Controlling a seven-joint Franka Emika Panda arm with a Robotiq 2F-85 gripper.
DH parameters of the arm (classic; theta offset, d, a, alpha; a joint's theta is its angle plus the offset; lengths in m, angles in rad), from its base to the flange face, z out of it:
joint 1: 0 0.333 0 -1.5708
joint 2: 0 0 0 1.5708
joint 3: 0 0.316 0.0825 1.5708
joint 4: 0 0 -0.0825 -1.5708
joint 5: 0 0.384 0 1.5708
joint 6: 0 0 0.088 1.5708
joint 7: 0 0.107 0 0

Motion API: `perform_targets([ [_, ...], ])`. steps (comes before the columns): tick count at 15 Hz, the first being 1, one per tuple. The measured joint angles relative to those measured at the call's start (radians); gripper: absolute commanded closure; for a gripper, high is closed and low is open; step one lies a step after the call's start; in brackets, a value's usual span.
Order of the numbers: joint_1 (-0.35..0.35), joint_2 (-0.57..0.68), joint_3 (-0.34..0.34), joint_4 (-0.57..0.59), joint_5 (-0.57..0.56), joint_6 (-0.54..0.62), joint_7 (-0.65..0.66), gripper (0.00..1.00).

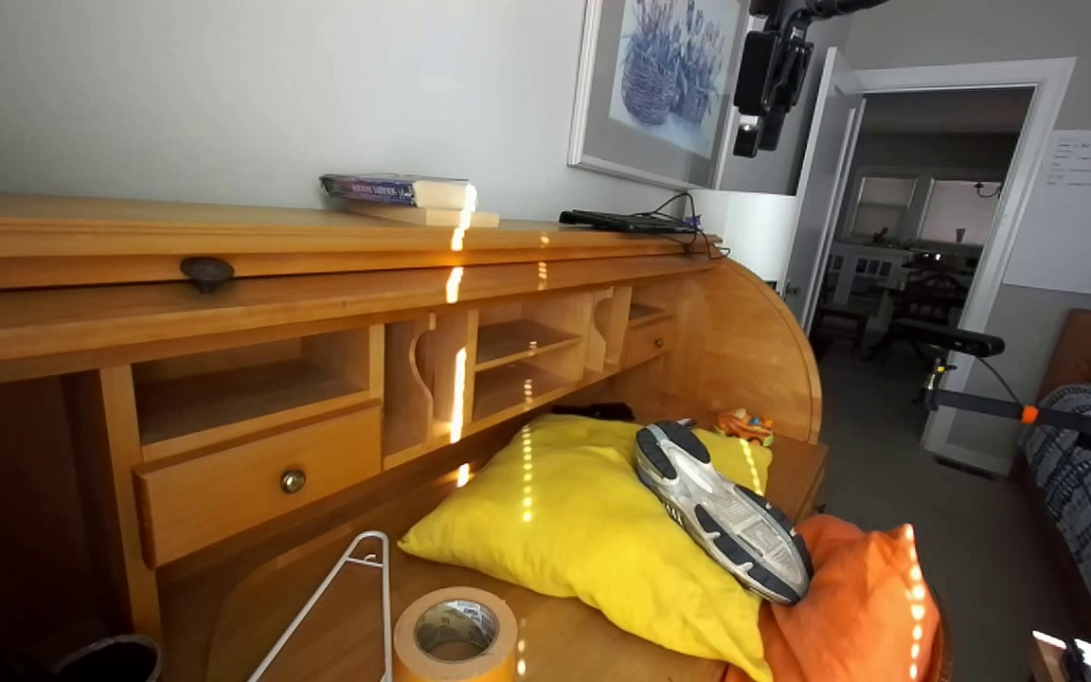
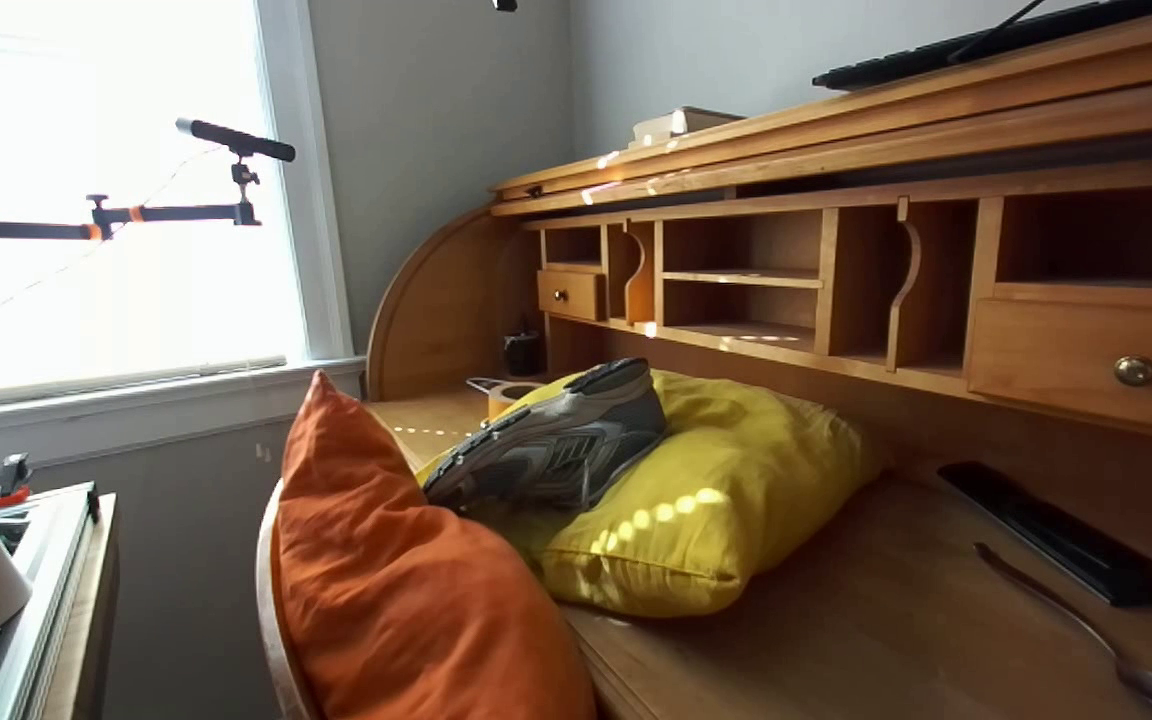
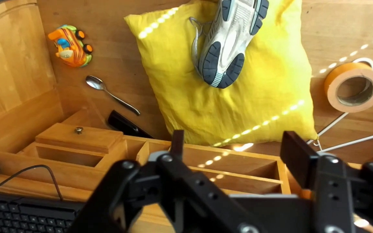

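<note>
Sneaker (image 3: 228,42), grey and white with dark sole pads, lies tipped over on a yellow pillow (image 3: 270,77), much of its sole showing from above. In the wrist view it takes up the top centre of the frame, heel toward the middle, front end cut off by the upper edge. The pincer (image 3: 233,140) comes in from the bottom of that frame, its two fingers spread wide apart with only air between them. Its fingertips overlap the row of pigeonholes (image 3: 238,160) there, and the sneaker appears above the gap between them, well apart from both. In an exterior view the pincer hangs near the top edge, right of centre, with the sneaker almost straight below it in the lower right part of the frame. The sneaker slants down toward an orange cushion (image 1: 849,597); whether its toe touches the cushion I cannot tell.

The pillow rests on a wooden worktop (image 3: 115,48). At the right of the wrist view, a roll of tape (image 3: 332,94) partly hides a white hanger (image 3: 355,142) near the pillow's corner. At the upper left is an orange toy car (image 3: 70,47), with a spoon (image 3: 96,83) lower down and a narrow dark object (image 3: 125,124) just beyond it. A black keyboard (image 3: 28,210) shows at the lower left, and dots of light cross the pillow
</note>
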Motion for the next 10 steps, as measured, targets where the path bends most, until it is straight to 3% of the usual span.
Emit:
perform_targets([
  [10, -0.007, -0.017, -0.016, -0.004, 0.035, 0.001, 0.02, 0.0],
])
